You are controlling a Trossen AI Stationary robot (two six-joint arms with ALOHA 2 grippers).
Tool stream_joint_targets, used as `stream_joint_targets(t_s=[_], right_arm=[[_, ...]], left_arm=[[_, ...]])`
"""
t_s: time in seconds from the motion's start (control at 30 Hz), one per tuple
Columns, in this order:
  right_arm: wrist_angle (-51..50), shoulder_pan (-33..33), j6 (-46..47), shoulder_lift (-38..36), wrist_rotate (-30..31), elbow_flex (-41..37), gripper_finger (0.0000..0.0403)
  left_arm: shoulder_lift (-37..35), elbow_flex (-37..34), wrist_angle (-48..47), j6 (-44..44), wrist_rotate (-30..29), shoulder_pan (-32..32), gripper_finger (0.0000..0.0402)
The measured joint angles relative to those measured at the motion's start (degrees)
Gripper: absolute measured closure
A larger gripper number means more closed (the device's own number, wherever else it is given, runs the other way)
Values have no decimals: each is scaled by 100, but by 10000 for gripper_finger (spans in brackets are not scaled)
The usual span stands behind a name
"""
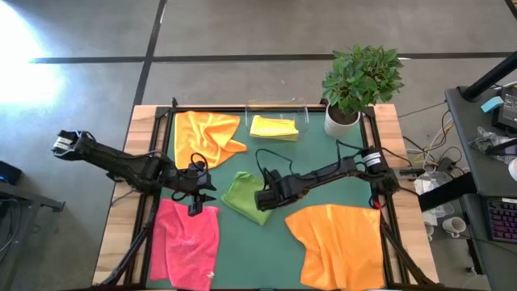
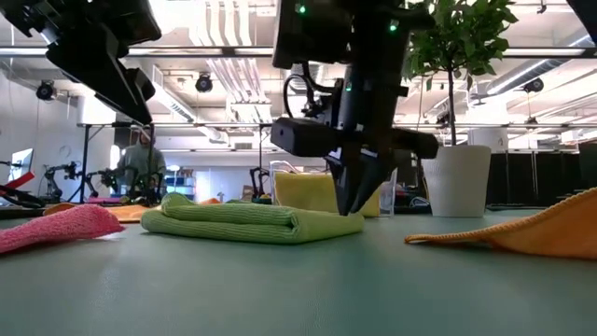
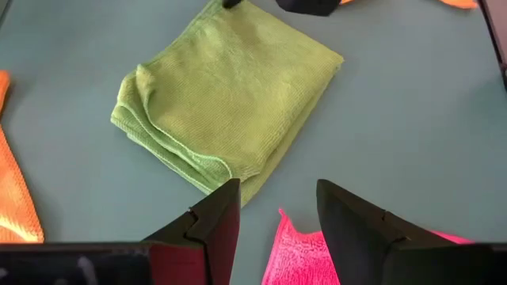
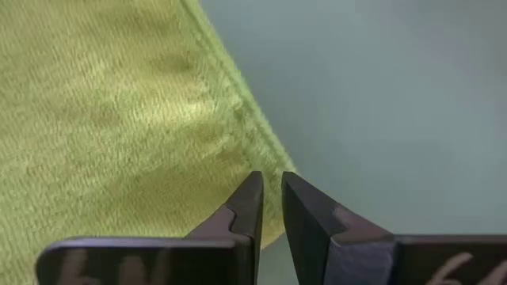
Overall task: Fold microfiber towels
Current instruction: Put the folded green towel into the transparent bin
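On the green mat, the soft folded lime green microfiber towel (image 1: 246,197) looks limp and light; right gripper (image 4: 270,207) pinches its hemmed edge, the best hold, while left gripper (image 3: 277,214) hangs released.

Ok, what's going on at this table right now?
A two-arm robot is folding microfiber towels. The right tool sits at the edge of the folded lime green microfiber towel mid-table, fingers nearly together. The left tool hovers open over the flat pink microfiber towel. A folded yellow towel and two unfolded orange towels lie around.
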Motion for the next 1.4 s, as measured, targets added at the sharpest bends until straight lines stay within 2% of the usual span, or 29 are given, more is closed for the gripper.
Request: stream_joint_targets(t_s=[0.23,0.53,0.73,0.87,1.07,1.2,1.4], right_arm=[[-273,99,-315,-584,20,17,362],[-480,718,-255,-1085,3,-10,362],[-1315,1086,298,-1085,-65,-37,362],[-1827,1178,492,-1148,-108,-137,363],[-1787,1168,492,-1836,-308,-933,365],[-1170,1120,829,-2647,-302,-1828,365],[1044,1123,1112,-3701,-297,-3143,365]], left_arm=[[0,-10,-6,21,-15,60,249],[62,-19,7,61,10,536,249],[432,-21,140,433,689,896,249],[852,-21,365,601,748,1102,249],[1454,43,447,824,1290,1494,249],[1696,140,444,894,1547,1820,249],[1822,325,458,931,1801,2371,249]])
